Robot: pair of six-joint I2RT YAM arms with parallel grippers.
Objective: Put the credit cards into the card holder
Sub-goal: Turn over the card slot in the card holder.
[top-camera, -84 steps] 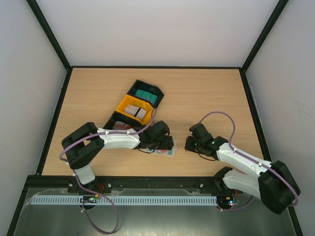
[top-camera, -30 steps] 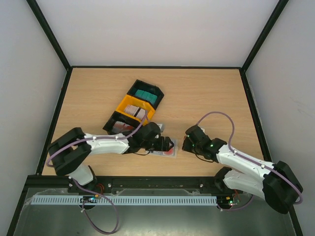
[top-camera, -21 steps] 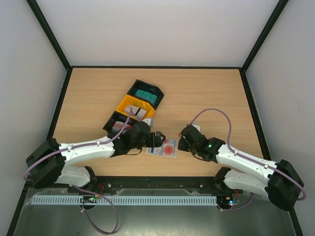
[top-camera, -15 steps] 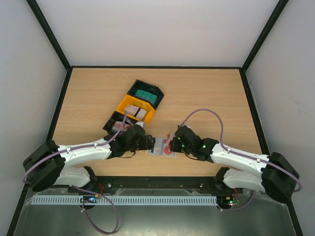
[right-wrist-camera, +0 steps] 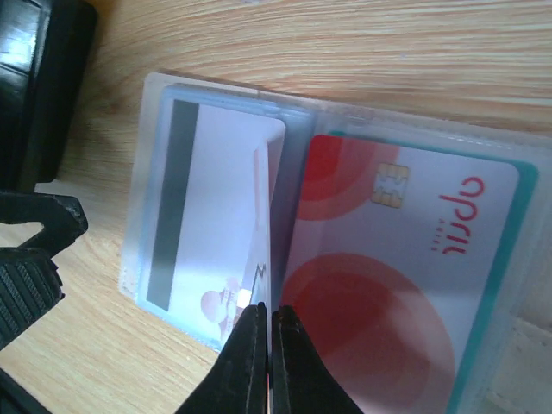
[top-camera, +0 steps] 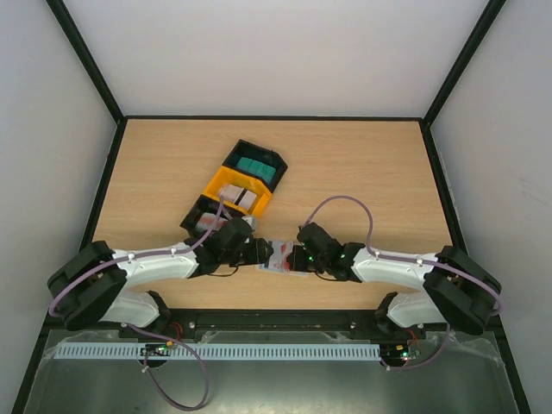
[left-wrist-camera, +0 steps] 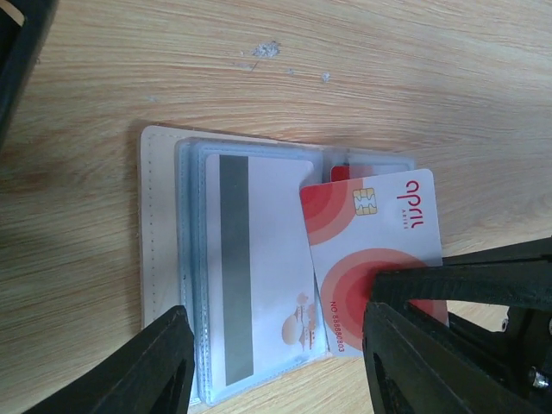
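the card holder (left-wrist-camera: 155, 224) lies open on the worktop (top-camera: 362, 164) near its front edge, between the left pincer (top-camera: 262, 253) and right pincer (top-camera: 296, 256). two cards (left-wrist-camera: 259, 285) sit in it side by side. the trays (top-camera: 217, 183) lie behind it to the left, holding more cards (top-camera: 255, 166).

1. Front centre of the tabletop (top-camera: 371, 164) is crowded: the left gripper (top-camera: 262, 253) and right gripper (top-camera: 290, 257) meet over the open card holder (top-camera: 278, 264) from opposite sides.
2. The left gripper's fingers (left-wrist-camera: 151, 371), spread apart, straddle the holder's near end.
3. The right gripper, tips pressed together, bars the way across the red-blotched card (left-wrist-camera: 371, 233).
4. The joined trays (top-camera: 237, 185) stand just behind the left arm, blocking that approach.
5. A purple cable (top-camera: 345, 203) arches over the right arm.
6. Bare tabletop beyond the holder, towards the far and right edges, leaves passing room.
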